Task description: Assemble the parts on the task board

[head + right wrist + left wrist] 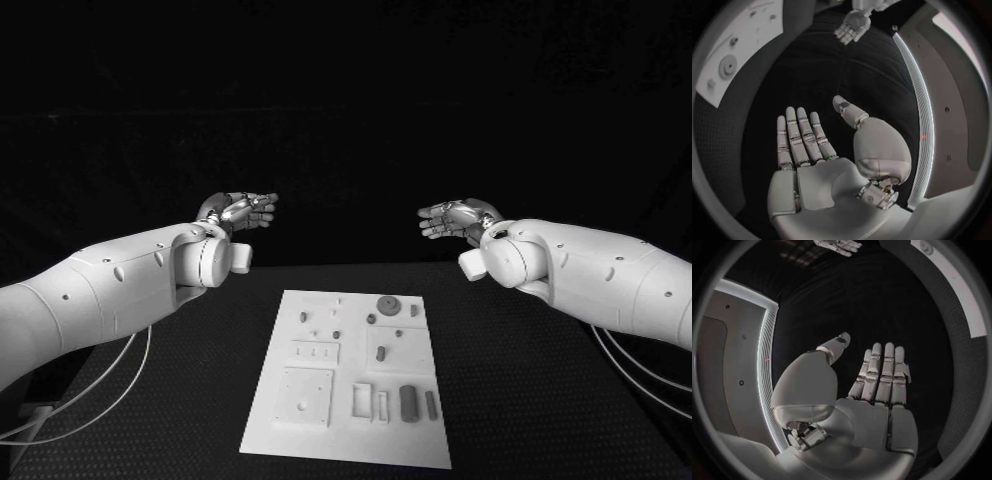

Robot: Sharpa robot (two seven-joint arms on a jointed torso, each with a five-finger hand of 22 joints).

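Note:
The white task board (315, 428) lies flat in the middle of the black table, with small grey parts on it: a round disc (388, 304), short pegs (410, 401) and little blocks. Part of the board (749, 37) appears at the edge of the right wrist view. My left hand (238, 211) is raised beyond the board's far left, fingers apart, holding nothing; its palm and straight fingers (879, 375) are bare. My right hand (456, 219) hangs beyond the board's far right, also open and empty, fingers (798, 137) extended. Both hands are well above and away from the parts.
The black table (548, 400) spreads around the board on both sides. White cables (87, 400) hang under the left arm, and others (635, 370) under the right arm. The background beyond the hands is dark.

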